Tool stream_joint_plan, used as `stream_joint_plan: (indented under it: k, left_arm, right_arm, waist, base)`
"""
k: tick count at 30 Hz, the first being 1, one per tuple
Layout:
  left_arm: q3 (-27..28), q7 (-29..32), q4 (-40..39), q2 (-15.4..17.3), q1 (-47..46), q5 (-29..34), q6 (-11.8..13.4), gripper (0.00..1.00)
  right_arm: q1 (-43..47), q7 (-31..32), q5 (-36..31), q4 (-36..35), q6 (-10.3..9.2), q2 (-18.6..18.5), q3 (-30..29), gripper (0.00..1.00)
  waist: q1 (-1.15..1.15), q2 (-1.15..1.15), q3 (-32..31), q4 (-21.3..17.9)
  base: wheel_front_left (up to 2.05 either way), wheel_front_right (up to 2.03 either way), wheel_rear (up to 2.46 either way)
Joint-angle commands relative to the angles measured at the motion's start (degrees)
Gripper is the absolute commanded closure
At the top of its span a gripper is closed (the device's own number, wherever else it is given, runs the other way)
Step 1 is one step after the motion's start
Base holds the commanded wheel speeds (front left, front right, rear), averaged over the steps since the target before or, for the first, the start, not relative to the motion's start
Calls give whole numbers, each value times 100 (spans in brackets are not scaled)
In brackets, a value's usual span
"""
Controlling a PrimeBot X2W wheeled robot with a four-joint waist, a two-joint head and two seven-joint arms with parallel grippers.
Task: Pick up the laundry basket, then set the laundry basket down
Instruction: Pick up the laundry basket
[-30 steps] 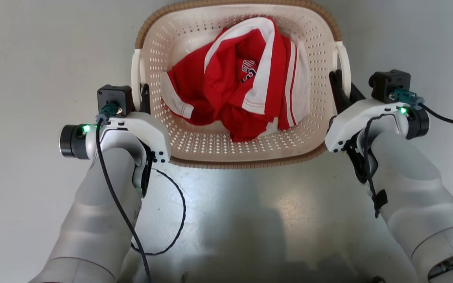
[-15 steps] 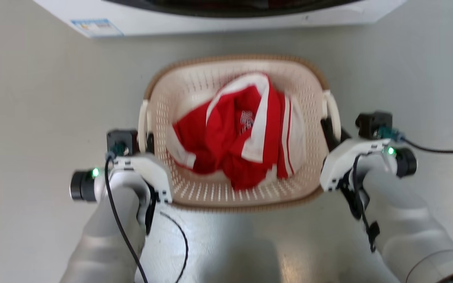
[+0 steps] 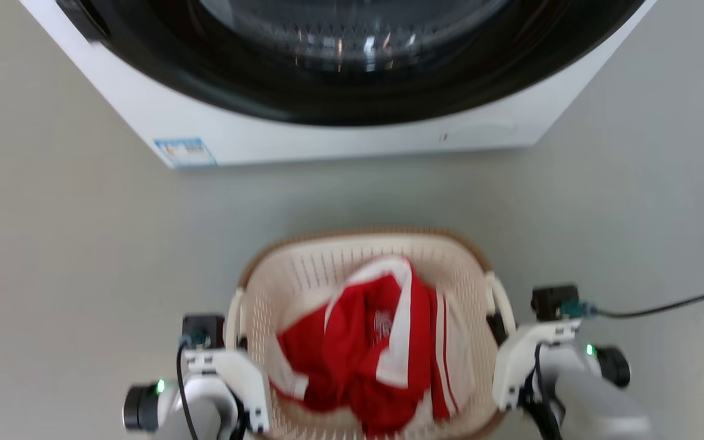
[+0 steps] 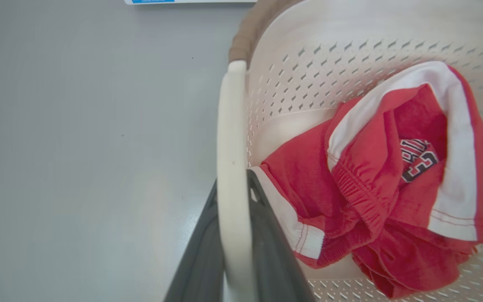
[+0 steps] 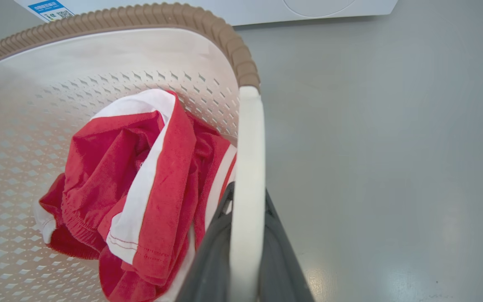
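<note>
The left end effector (image 4: 232,181) is closed on the left handle (image 4: 231,126), and the right end effector (image 5: 247,191) on the right handle (image 5: 247,138). The laundry basket (image 3: 303,275), at lower centre of the head view, holds a red garment (image 3: 364,354). The washer (image 3: 327,137) is above it.

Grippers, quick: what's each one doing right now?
Left gripper: shut on the basket's left handle.
Right gripper: shut on its right handle.

Cream perforated brown-rimmed laundry basket (image 3: 309,275); red garment (image 3: 358,351), white stripes.
</note>
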Motion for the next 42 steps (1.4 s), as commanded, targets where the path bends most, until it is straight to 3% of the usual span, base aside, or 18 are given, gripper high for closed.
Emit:
stream_joint_plan:
  k: [1, 9, 18, 42]
  left_arm:
    - [83, -7, -4, 216, 147, -59, -11, 100]
    - [-371, 214, 39, 216, 731, -528, 13, 100]
    - [-698, 237, 18, 216, 1141, -892, 125, 100]
    - [-1166, 139, 143, 216, 1260, -1264, 206, 100]
  right_arm:
    - [235, 11, 55, -36, 33, 1, 156, 100]
    - [844, 263, 446, -62, 33, 1, 623, 100]
    - [1169, 311, 750, -119, 33, 1, 945, 100]
    - [1316, 245, 1334, -51, 33, 1, 1521, 100]
  waist:
    - [0, 0, -461, -70]
    - [0, 0, -1389, -161]
    - [0, 0, -1995, -211]
    - [0, 0, -2409, -207]
  base:
    - [0, 0, 0]
    - [0, 0, 0]
    - [0, 0, 0]
    - [0, 0, 0]
